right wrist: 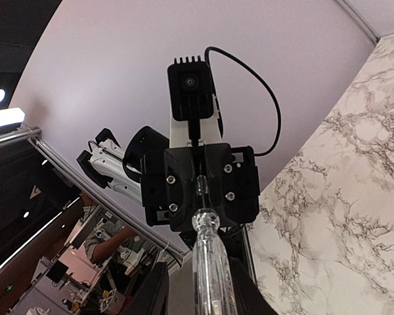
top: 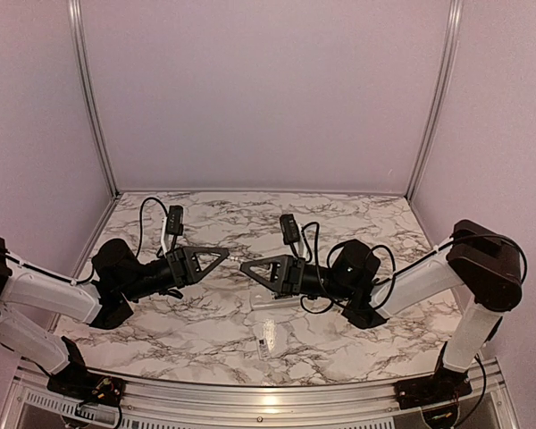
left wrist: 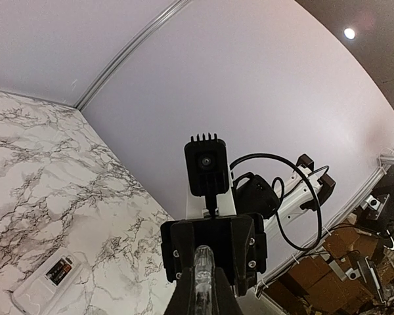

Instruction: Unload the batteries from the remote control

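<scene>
the clear handle of a screwdriver-like tool (right wrist: 211, 262) fills the foreground of the right wrist view, lying between the jaws of the right hand (top: 248, 266). the jaws flank it on both sides, but i cannot tell whether they press on it or merely stand around it. just beyond, tip to tip with it above the worktop (top: 339, 223), the left hand (top: 223, 256) is clenched on the tool's other end, so the tool bridges the two. a pale strip (top: 270, 302) lies on the worktop under the right hand. this is the remote (left wrist: 33, 296), lying loose, back up and well below both hands. the batteries (left wrist: 59, 270) sit in its dark recess, so nothing is unloaded yet. the first risk, as i judge it, is the shared hold. if the left hand lets go before the right has a firm bite on the smooth, round handle, the tool could drop or swing down and land on the remote. if both clamp hard and pull apart, it could twist askew. further on, nothing pins the remote, so prying with the tool may shove or flip it rather than lift a cell. a battery that pops free could roll off the front edge.
</scene>
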You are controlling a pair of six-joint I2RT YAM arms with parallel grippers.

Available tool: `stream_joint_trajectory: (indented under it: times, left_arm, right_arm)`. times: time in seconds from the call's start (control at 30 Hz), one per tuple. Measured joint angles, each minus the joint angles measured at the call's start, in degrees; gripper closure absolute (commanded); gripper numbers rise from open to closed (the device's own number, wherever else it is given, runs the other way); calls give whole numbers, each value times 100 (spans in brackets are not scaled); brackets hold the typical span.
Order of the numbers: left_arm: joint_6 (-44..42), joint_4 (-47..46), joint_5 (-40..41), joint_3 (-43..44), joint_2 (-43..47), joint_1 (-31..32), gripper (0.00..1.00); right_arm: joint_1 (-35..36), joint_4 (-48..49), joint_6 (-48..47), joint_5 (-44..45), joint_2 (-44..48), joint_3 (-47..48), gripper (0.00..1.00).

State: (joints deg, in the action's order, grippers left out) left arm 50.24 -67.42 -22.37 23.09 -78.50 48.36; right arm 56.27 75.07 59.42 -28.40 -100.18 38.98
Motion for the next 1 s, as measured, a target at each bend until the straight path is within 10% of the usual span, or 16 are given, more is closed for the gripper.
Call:
stream_joint_trajectory:
  times: [0.2, 1.0]
  left_arm:
    - [-90, 142, 48, 0, 98, 0, 100]
    - [-293, 474, 83, 44, 232, 2, 100]
  right_arm:
    - [0, -59, -140, 96, 35, 151, 58]
    - [0, -581, -422, 267, 170, 162, 82]
